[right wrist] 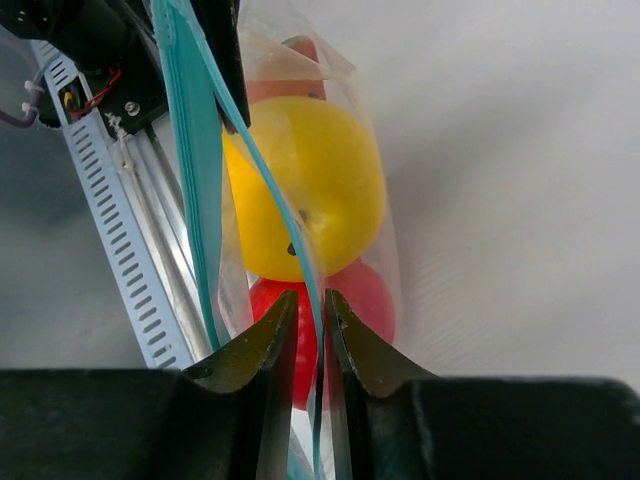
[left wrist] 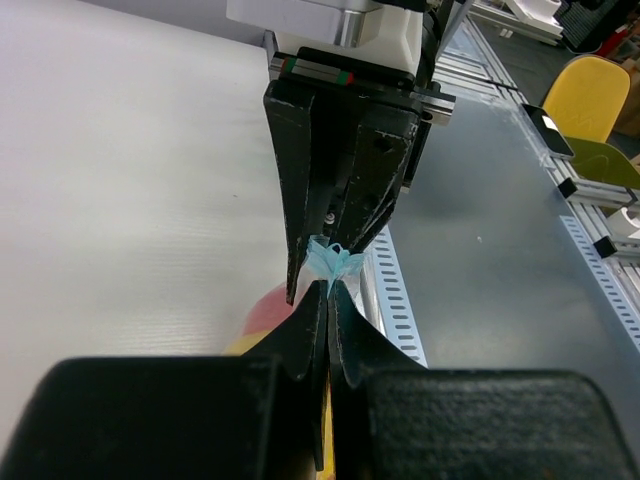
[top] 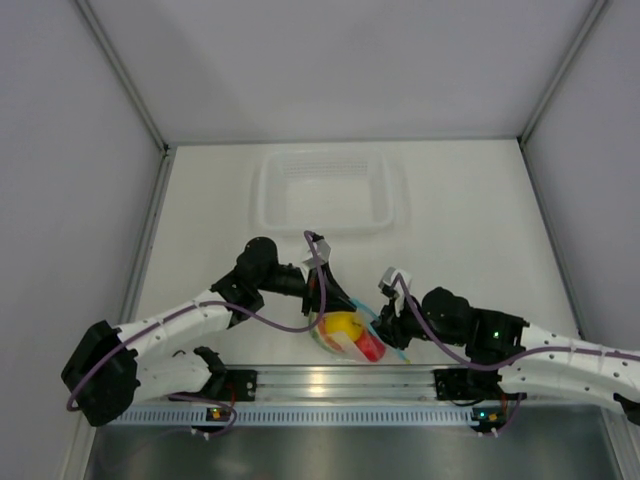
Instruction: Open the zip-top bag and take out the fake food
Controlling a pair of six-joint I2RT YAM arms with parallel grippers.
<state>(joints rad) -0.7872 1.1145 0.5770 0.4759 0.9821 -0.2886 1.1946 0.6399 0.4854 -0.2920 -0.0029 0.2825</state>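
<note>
The bag [right wrist: 310, 62] hung off the table [top: 470, 220], above the middle of its near edge and just over the rail [top: 340, 380]. Both arms met there. The left gripper [left wrist: 328, 272] was clenched on a crumpled bit of the teal strip [right wrist: 190, 150]. The right gripper [right wrist: 312, 305] had its jaws nearly together with one thin lip of the strip running between them. A slit of light showed there, and whether they gripped it could not be told.

Inside, a yellow fruit [right wrist: 320, 190] sat above a red fruit [right wrist: 365, 300], both pressing against the film.

The bag looked light, floppy and slick, and it sagged under its load. Plain film would likely slip or bunch in the fingers. The strip seemed the stiffest part and so the best hold, one lip per gripper, so that pulling apart would split the seal. The fruits looked hard and round, and would probably roll once out.

The table was white and matte, walled by pale panels [top: 60, 150] at the left, far and right edges. A clear tray [top: 262, 190] lay near the middle of the far edge. Past the rail, the left wrist view showed a grey bench and a yellow chair [left wrist: 590, 90].
</note>
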